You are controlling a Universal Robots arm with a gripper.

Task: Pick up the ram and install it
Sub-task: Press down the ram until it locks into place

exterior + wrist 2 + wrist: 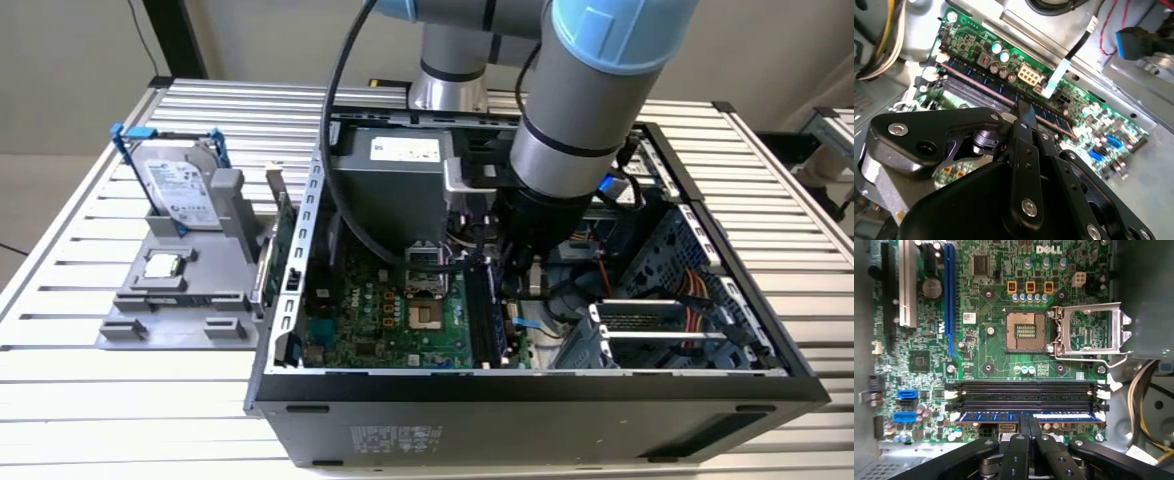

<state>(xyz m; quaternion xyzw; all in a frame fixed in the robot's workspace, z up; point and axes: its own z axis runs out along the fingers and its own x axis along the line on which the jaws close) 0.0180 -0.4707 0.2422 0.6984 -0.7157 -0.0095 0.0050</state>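
In the exterior view my arm (pixel 567 150) comes down from the top of the frame into the open computer case (pixel 534 400) that fills the centre and right. My gripper (pixel 514 285) is low inside it, over the right edge of the green motherboard (pixel 387 315), at the black memory slots (pixel 483 320) that run down the frame there. At the left of the frame a grey holder (pixel 174 300) on the slatted table (pixel 80 250) carries the silver hard drive (pixel 180 185) with blue clips and the small square processor chip (pixel 163 265).

In the second wrist view my black fingers (pixel 1025 125) rise from the bottom centre, drawn together over the ram (pixel 1004 92). The ram is a thin stick with dark chips running diagonally from upper left to centre right, lying in a slot beside the other black slots. My fingertips sit right on its top edge; the jaws look closed, with almost no gap between them.

In the first wrist view my gripper (pixel 1029 427) is at the bottom centre, both fingers nearly pressed together. The ram (pixel 999 416) lies level across the lower part of the frame in the lowest of the slots, its bluish face showing on either side of my fingers, just under two empty black slots (pixel 1024 390). The open processor socket (pixel 1026 330) is at frame centre.
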